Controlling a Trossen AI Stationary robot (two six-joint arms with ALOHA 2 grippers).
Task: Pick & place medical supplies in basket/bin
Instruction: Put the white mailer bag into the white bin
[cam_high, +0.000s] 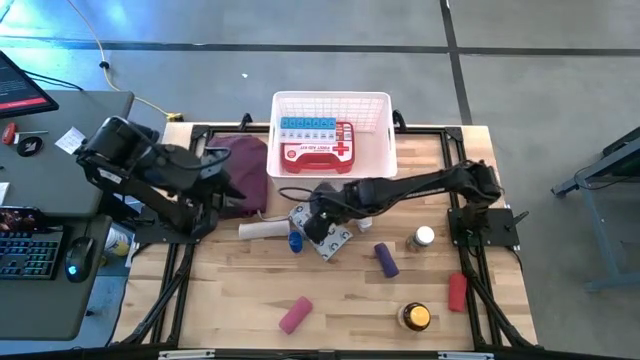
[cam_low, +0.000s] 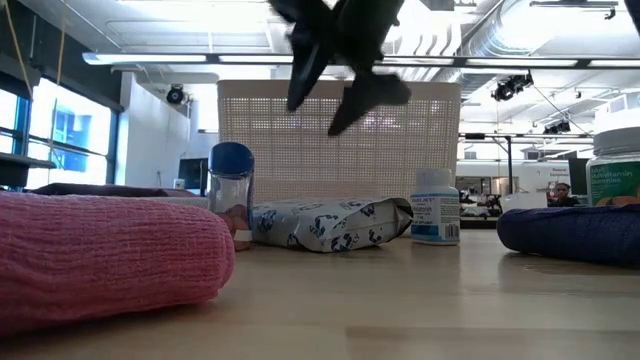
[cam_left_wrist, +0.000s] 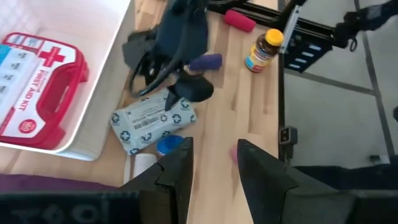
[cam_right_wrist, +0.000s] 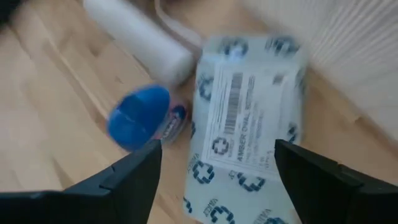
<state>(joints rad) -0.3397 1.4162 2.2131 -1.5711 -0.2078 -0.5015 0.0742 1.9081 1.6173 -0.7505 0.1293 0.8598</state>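
The white basket (cam_high: 331, 105) is placed at the far edge of the wooden table (cam_high: 240, 290), and only the red first-aid case (cam_high: 318, 152) and a blue-white box (cam_high: 307, 125) have been put in it. The wipes packet (cam_high: 325, 238), blue-capped bottle (cam_high: 296, 241), white roll (cam_high: 262, 230), purple roll (cam_high: 386, 260), pink roll (cam_high: 295, 314), red roll (cam_high: 457, 290), white-capped bottle (cam_high: 422, 238) and amber jar (cam_high: 415, 317) are left on the table. The right gripper (cam_right_wrist: 217, 163) is held spread wide above the packet, the left gripper (cam_left_wrist: 211, 163) is moving part open by the maroon pouch (cam_high: 243, 165), and a big bright room is seen behind.
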